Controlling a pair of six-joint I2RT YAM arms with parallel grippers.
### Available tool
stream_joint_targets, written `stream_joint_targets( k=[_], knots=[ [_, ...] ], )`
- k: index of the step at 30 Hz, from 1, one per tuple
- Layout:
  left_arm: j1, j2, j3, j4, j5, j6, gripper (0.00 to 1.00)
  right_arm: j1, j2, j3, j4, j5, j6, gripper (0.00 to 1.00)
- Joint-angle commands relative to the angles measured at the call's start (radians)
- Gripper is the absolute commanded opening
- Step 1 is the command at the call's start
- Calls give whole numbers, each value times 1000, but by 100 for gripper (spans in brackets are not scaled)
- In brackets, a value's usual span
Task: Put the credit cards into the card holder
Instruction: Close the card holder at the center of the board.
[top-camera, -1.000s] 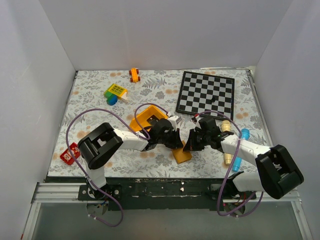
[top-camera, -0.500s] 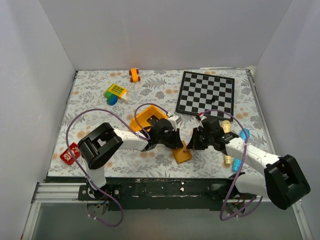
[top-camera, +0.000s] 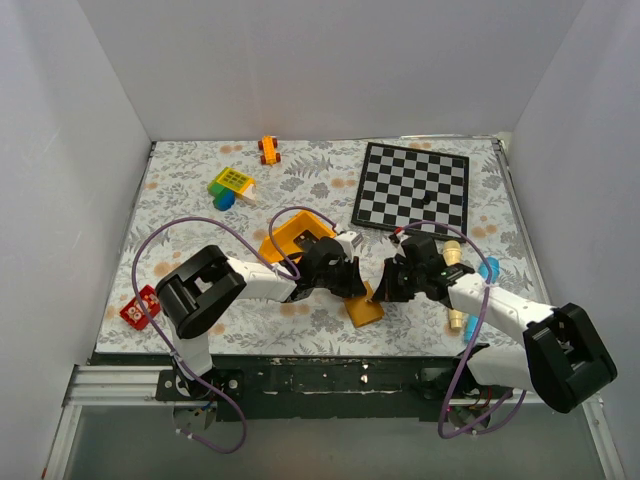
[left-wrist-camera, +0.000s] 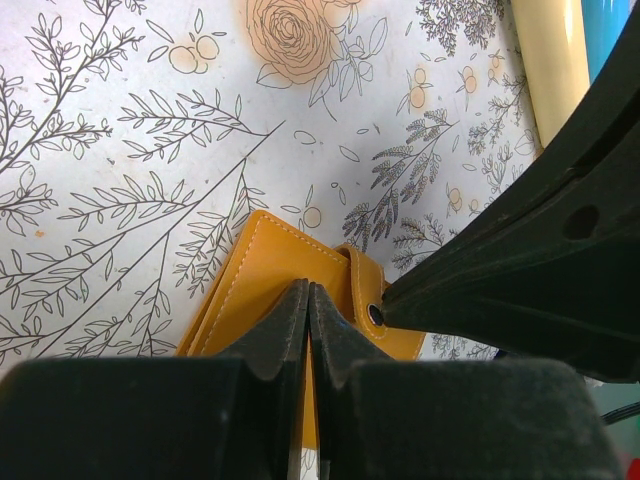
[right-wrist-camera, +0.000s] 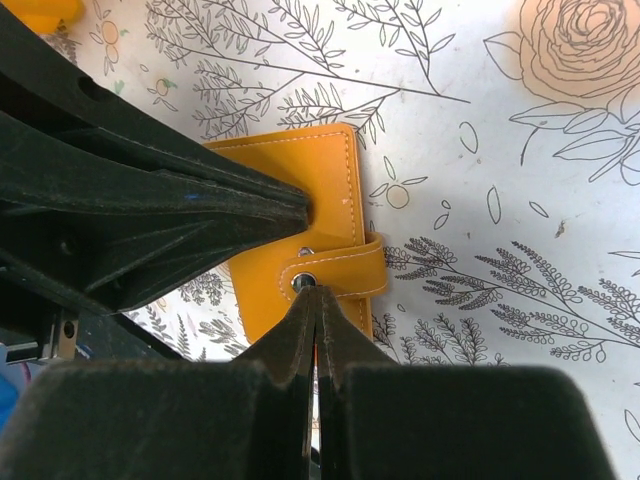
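Pincers both pinched narrow: left pincer (left-wrist-camera: 308, 290) pressed the card holder (right-wrist-camera: 322, 165), right pincer (right-wrist-camera: 316, 292) met its snap strap (right-wrist-camera: 340, 270); slow peel seemed wisest.

A black-and-white chequered board (top-camera: 411, 187) is lying flat at the far right of the flowered cloth (top-camera: 180, 215) that is covering the table. An orange toy car (top-camera: 268, 150) is standing near the far edge, and a yellow-green block (top-camera: 231, 182) is resting to its near left – a blue piece (top-camera: 224, 200) is touching it. A red object (top-camera: 138, 307) is sitting at the near left edge. A yellow bin (top-camera: 285, 237) is lying near the middle. At the right, a cream cylinder (top-camera: 456, 319) and a blue cylinder (top-camera: 489, 268) are lying side by side
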Motion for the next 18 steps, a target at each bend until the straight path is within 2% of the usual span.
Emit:
stream_joint_targets(
  k=[1, 5, 7, 12, 18],
  knots=[
    [-4, -1, -21, -50, -20, 5, 0, 8, 24, 12, 22, -31, -3, 1],
    [-4, 1, -20, -50, -20, 5, 0, 13, 35, 12, 36, -32, 0, 1],
    [-4, 1, -20, -50, -20, 5, 0, 14, 42, 14, 42, -34, 0, 8],
    [-4, 1, -21, -50, -18, 5, 0, 16, 48, 25, 45, -35, 2, 15],
    [-5, 1, -24, -50, -18, 5, 0, 20, 59, 32, 49, -37, 0, 16]
  ],
)
